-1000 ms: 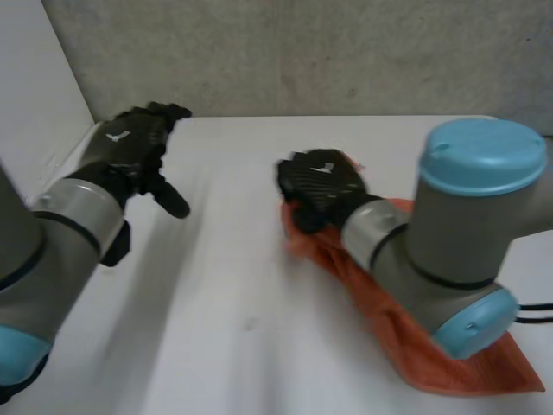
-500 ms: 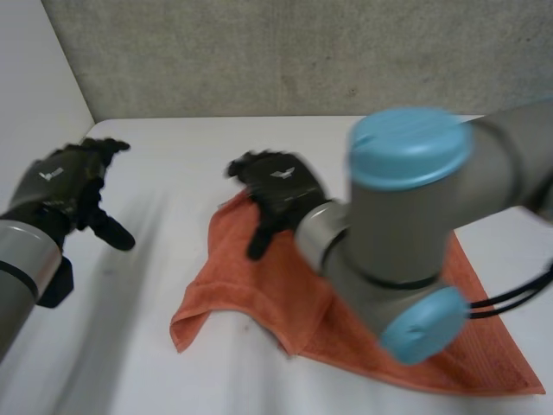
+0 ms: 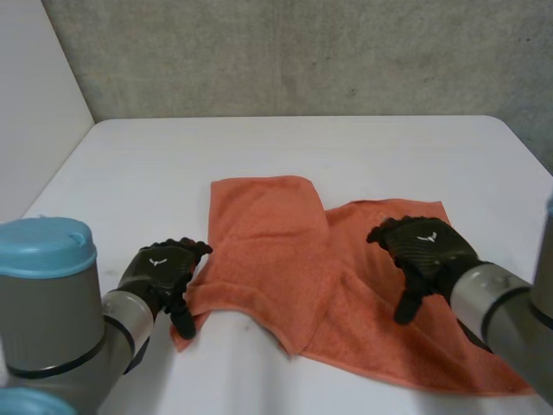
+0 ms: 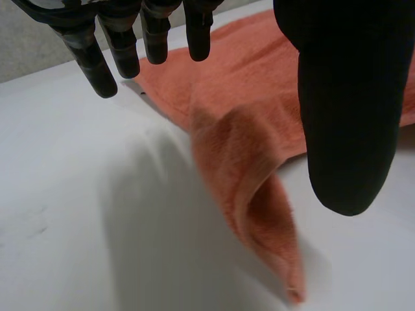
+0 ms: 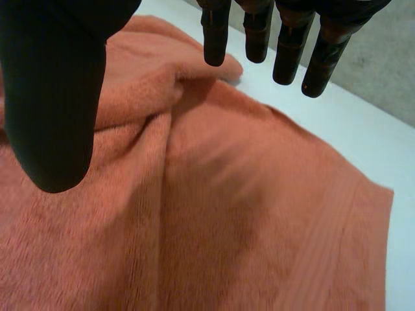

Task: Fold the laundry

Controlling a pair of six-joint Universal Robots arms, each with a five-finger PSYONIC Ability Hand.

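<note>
head view: an orange towel (image 3: 276, 259) lies partly spread on the white table (image 3: 346, 147). its left part is folded over as a flap onto the rest, and a creased corner lifts at the near left edge. the left hand (image 3: 162, 270) sits at that near left corner, just beside the towel's edge, with fingers extended toward the cloth and thumb pointing down to the table. the right hand (image 3: 423, 249) is over the right half of the towel, near its far edge, with fingers loosely spread. left wrist view: the left hand's fingers (image 4: 97, 61) are straight and set well apart from the thumb (image 4: 347, 110). the raised fold of the towel (image 4: 253, 175) lies on the table (image 4: 71, 207) in the gap between them, and nothing is gripped. right wrist view: the right hand's fingers (image 5: 285, 45) and thumb (image 5: 58, 91) hang straight and parted over the towel (image 5: 259, 220), above a ridge where the flap overlaps the lower layer. this hand holds nothing. a grey wall (image 3: 302, 52) stands behind the table.
</note>
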